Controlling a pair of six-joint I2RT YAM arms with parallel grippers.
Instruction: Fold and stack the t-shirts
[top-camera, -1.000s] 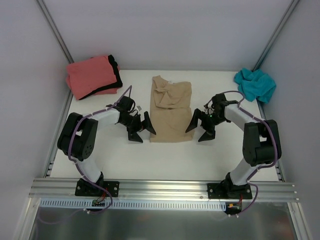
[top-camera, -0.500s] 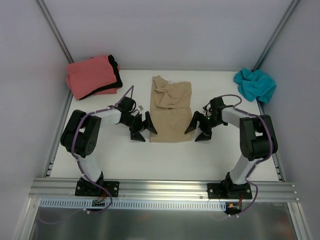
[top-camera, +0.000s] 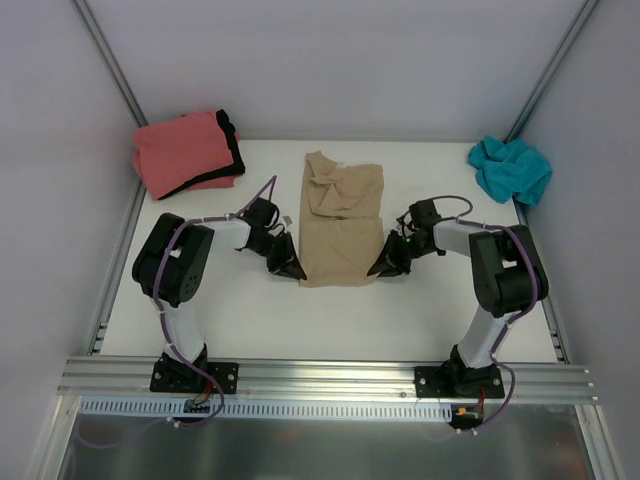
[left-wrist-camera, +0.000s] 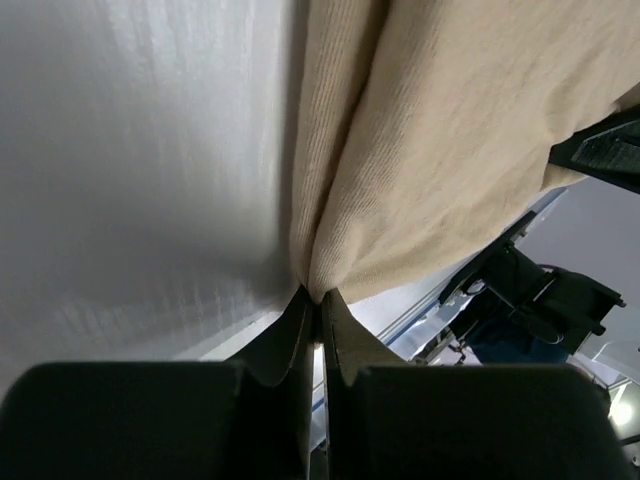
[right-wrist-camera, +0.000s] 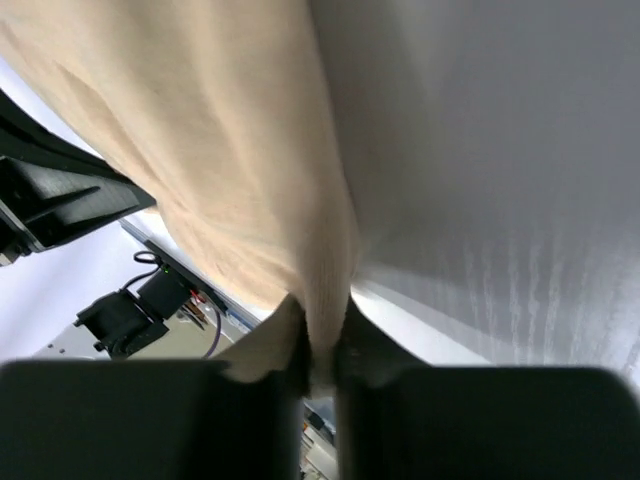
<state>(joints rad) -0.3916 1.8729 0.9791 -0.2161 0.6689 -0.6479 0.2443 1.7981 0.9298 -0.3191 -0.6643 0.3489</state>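
Observation:
A tan t-shirt (top-camera: 342, 221), folded into a long strip, lies in the middle of the white table (top-camera: 330, 310). My left gripper (top-camera: 293, 269) is shut on its near left corner, the cloth (left-wrist-camera: 400, 150) pinched at the fingertips (left-wrist-camera: 316, 298). My right gripper (top-camera: 380, 268) is shut on the near right corner, with the tan hem (right-wrist-camera: 330, 290) caught between its fingers. A coral-pink t-shirt (top-camera: 180, 152) lies folded over a black one (top-camera: 232, 143) at the back left. A teal t-shirt (top-camera: 512, 167) is crumpled at the back right.
Grey walls with metal posts close in the table on three sides. An aluminium rail (top-camera: 330, 378) carrying both arm bases runs along the near edge.
Both grippers stood open beside the tan shirt's near corners a second ago. They have moved inward onto the corners and shut on the cloth.

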